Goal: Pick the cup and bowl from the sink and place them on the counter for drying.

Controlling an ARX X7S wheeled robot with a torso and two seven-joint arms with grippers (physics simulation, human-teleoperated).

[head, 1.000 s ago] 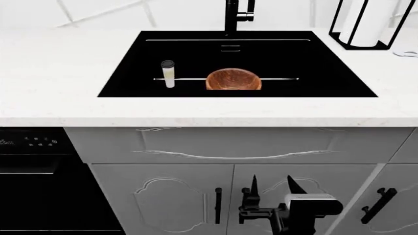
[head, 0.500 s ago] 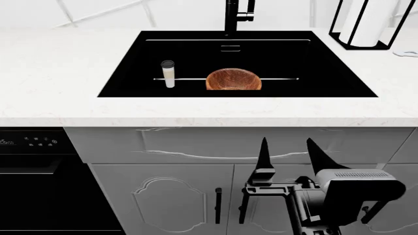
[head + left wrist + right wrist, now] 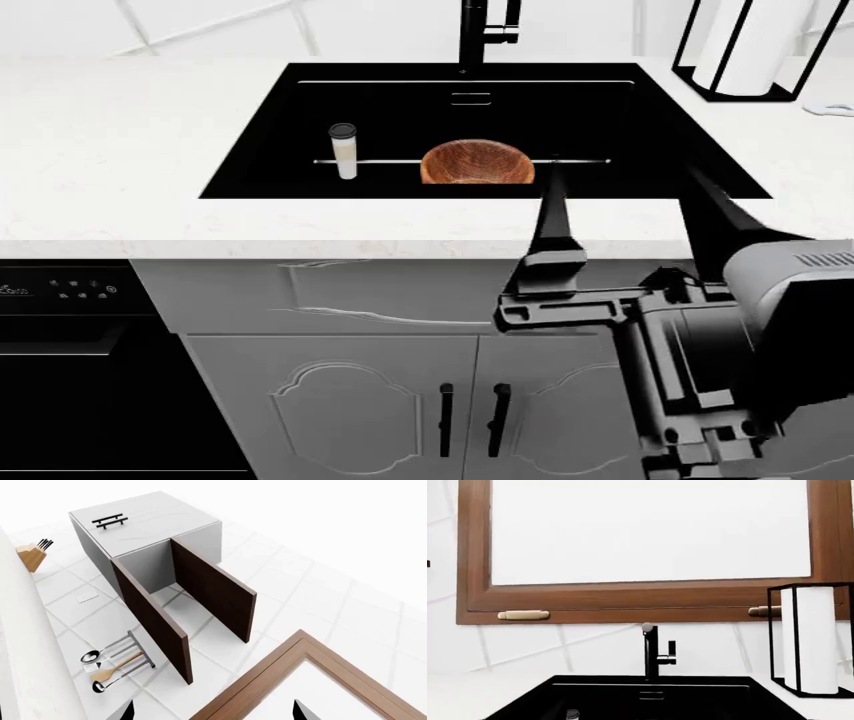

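The cream cup with its black lid stands upright at the left of the black sink. The reddish-brown wooden bowl sits just right of it, in the middle of the basin. My right gripper is open, its two dark fingers pointing up in front of the counter's front edge, right of the bowl, holding nothing. The right wrist view shows the sink and only the cup's lid. My left gripper is open and empty, away from the sink, facing a tiled wall.
A black faucet rises behind the basin, and a paper towel holder stands at the counter's back right. A black appliance sits below at the left, beside grey cabinet doors. The left wrist view shows a wooden window frame and a utensil rack.
My right gripper has risen from in front of the cabinet doors to the level of the counter's front edge and looms larger. Cup and bowl have not moved.
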